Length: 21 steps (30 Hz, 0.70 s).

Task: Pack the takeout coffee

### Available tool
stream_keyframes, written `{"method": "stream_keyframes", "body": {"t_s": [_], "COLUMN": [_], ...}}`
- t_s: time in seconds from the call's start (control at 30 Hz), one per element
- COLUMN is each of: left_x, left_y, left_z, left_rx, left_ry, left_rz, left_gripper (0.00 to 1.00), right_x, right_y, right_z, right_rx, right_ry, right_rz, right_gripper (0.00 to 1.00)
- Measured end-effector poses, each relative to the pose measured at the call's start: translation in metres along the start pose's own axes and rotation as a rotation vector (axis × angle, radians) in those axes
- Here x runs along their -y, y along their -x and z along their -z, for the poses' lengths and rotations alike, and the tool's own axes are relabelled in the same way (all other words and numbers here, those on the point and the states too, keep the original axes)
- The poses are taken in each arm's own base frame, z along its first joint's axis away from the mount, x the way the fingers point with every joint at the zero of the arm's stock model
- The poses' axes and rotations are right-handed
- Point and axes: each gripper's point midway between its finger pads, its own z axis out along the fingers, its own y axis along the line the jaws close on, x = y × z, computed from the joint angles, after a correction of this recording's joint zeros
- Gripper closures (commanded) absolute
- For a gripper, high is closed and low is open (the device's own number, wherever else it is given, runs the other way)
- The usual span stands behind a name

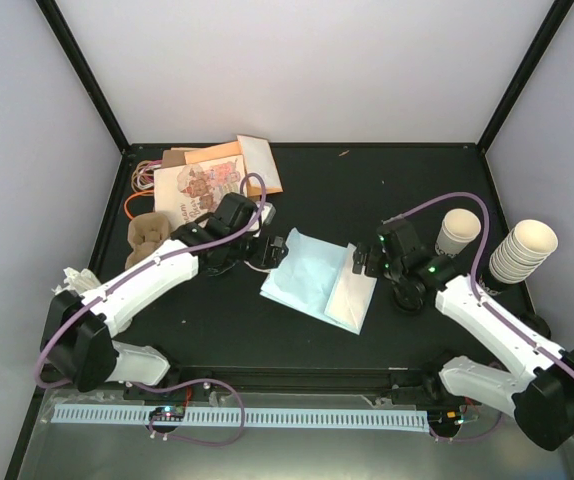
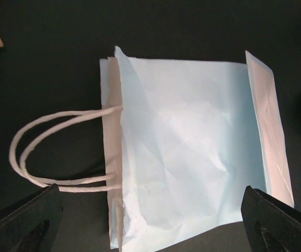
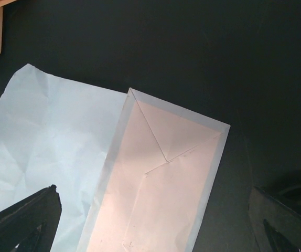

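A light-blue paper bag (image 1: pixel 312 278) is seen lying flat at the middle of the black table (image 1: pixel 367 190), its white twine handles (image 2: pixel 51 152) turned toward 10 o'clock and its folded base (image 1: pixel 352 295) toward 4 o'clock. The left gripper (image 1: pixel 272 250) is held over the handle end. Its jaws are spread wide and nothing is gripped between them. The right gripper (image 1: pixel 356 260) is held at the base end, at 3 o'clock of the bag, with its jaws likewise wide apart and empty.

The takeout coffee (image 1: pixel 408 298) is made out only as a dark disc on the dark table, at 3 o'clock of the bag and just beside the right wrist. It is touched by neither gripper. A lidless cream cup (image 1: pixel 459 232) and a stack of cream cups (image 1: pixel 522 250) are found at 2 o'clock. A brown pulp carrier (image 1: pixel 147 235) is set at 9 o'clock, and printed paper bags (image 1: pixel 202 185) are piled at 11 o'clock.
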Motion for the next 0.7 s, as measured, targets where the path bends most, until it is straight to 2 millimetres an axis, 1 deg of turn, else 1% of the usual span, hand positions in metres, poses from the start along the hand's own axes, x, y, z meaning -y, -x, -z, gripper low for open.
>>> {"method": "stream_keyframes", "body": {"t_s": [0.17,0.27,0.43,0.5,0.7], "left_x": [0.006,0.007,-0.002,-0.005,-0.009], "left_y": [-0.014,-0.019,-0.03,-0.034,-0.027], "left_z": [-0.014,-0.028,-0.053,-0.063,-0.084], "left_rx": [-0.034,-0.065,-0.128,-0.157,-0.19], "left_ry": [-0.082,-0.098,-0.078,-0.068,-0.051], "left_rz": [0.002,0.006,0.014,0.018,0.029], "left_gripper": [0.08,0.12,0.19,0.2,0.21], "right_x": [0.003,0.007,0.008,0.007,0.006], "right_y": [-0.006,-0.012,-0.016,-0.017,-0.017], "right_z": [-0.011,-0.018,-0.023,-0.024,-0.024], "right_rx": [-0.038,-0.077,-0.099,-0.104,-0.104], "right_ry": [-0.031,-0.065,-0.074,-0.072,-0.066], "right_rz": [-0.024,-0.037,-0.052,-0.059,-0.067], "right_gripper": [0.01,0.04,0.05,0.05,0.06]}}
